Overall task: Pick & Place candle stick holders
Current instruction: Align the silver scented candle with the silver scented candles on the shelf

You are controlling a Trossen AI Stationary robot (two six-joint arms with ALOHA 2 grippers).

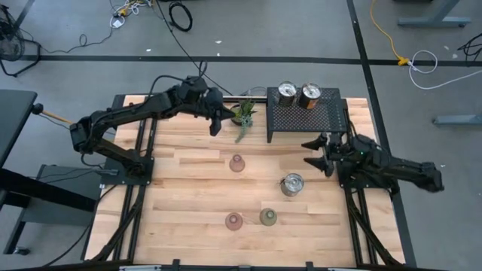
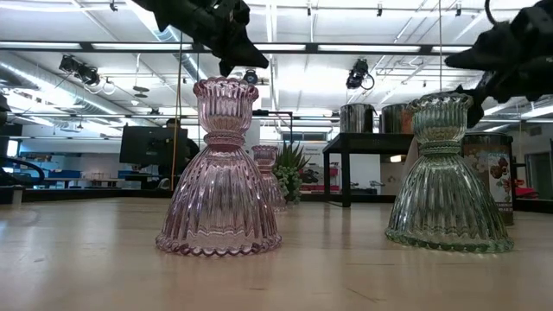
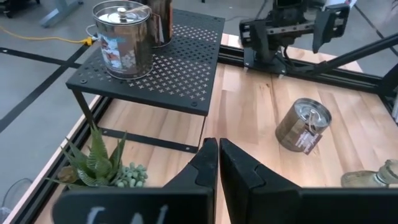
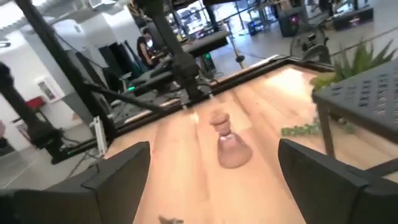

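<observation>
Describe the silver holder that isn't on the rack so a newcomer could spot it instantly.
Start at the black mesh rack at the table's far edge. On the bare wood nearer the front, beside the right gripper, sits one silver holder. Unlike the two silver holders on the rack, it stands alone on the tabletop.

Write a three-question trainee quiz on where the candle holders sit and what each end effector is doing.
1. How many silver holders stand on the black rack?
2. True or false: the right end effector is open.
3. Nearest the plant: A) green glass holder B) upper pink holder C) lower pink holder?

Key: 1. Two; the third is on the table. 2. True; the left end effector is shut. 3. B.
</observation>
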